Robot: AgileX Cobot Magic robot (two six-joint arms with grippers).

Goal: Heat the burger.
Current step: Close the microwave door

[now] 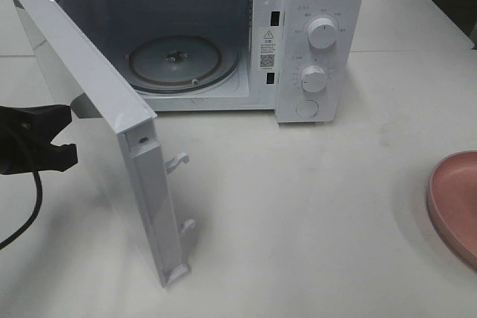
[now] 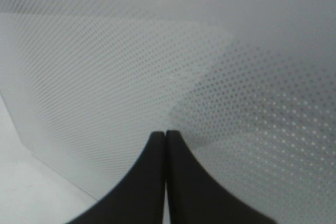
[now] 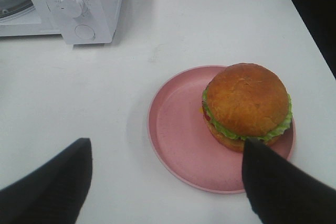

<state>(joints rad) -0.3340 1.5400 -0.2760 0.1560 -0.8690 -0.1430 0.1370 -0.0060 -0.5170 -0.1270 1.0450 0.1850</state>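
Observation:
The burger (image 3: 245,103), with a brown bun and green lettuce, sits toward one side of a pink plate (image 3: 176,129) in the right wrist view. My right gripper (image 3: 165,145) hovers above the plate's near rim, open and holding nothing; one finger (image 3: 273,182) overlaps the burger's near edge in the picture. Only the plate's rim (image 1: 456,199) shows in the exterior view, at the right edge; the burger and right arm are out of that frame. My left gripper (image 1: 67,138) is shut against the outer face of the open microwave door (image 1: 82,87); its fingers (image 2: 181,182) point at the door's dotted window.
The white microwave (image 1: 320,5) stands at the back with its cavity open and a bare glass turntable (image 1: 179,61) inside. Its door swings out toward the front left, latch hooks (image 1: 179,160) sticking out. Two dials (image 1: 322,33) and a button are on its right panel.

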